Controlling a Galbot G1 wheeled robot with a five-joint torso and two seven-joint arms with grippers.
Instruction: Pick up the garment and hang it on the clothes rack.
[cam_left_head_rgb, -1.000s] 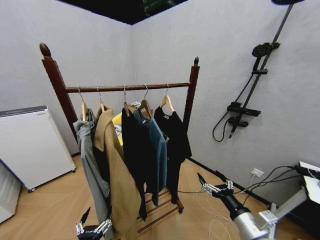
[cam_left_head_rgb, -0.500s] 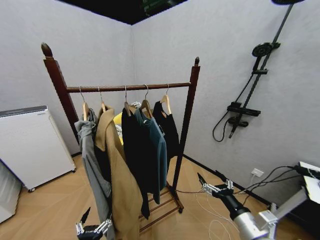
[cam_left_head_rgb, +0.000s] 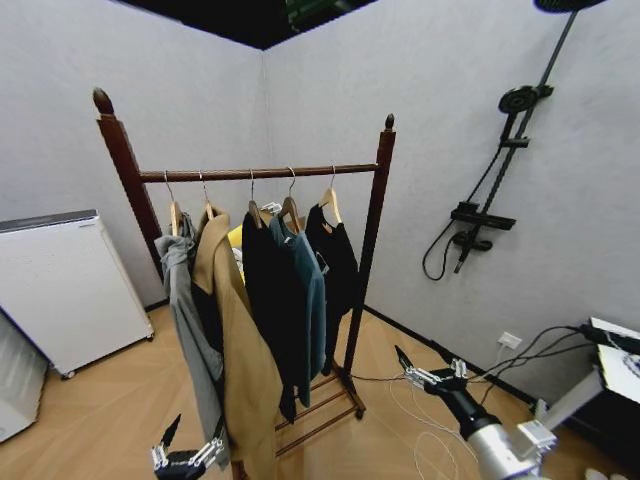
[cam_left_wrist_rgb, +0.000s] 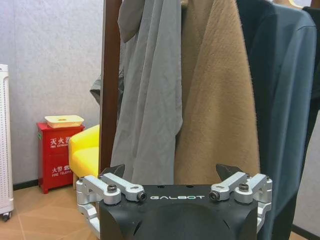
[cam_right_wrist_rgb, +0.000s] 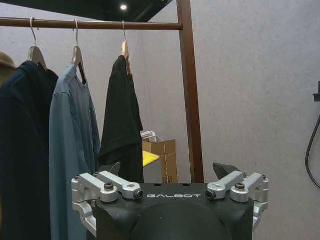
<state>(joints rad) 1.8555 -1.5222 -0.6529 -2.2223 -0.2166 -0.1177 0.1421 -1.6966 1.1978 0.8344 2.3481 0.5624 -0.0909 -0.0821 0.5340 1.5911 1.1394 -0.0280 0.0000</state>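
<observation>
Cabinet: white, at 9 o'clock in the head view, against the wall, well apart from the rack.
Left gripper: low at 7 o'clock in the head view, just beside the hem of the tan coat; fingers spread wide, nothing between them. Same gripper in the left wrist view, facing the grey garment and tan coat.
Rack: dark red-brown, two knobbed posts, one rail, slatted base; centre of the head view.
Grey garment: first on the rail, next to the left post; also.
Tan coat: second on the rail, long, touching the grey garment; also.
Black coat: third, long.
Teal jacket: fourth, partly over the black coat; also.
T-shirt: black, on a wooden hanger, last on the rail, at about 1 o'clock from the teal jacket, just beside the right post; also, hanging free of both grippers.
Right gripper: low at 5 o'clock in the head view, well apart from the rack; jaws wide apart, holding nothing. Same gripper in the right wrist view, pointed at the T-shirt and right post.
Shower fitting: black, on the wall at 3 o'clock.
</observation>
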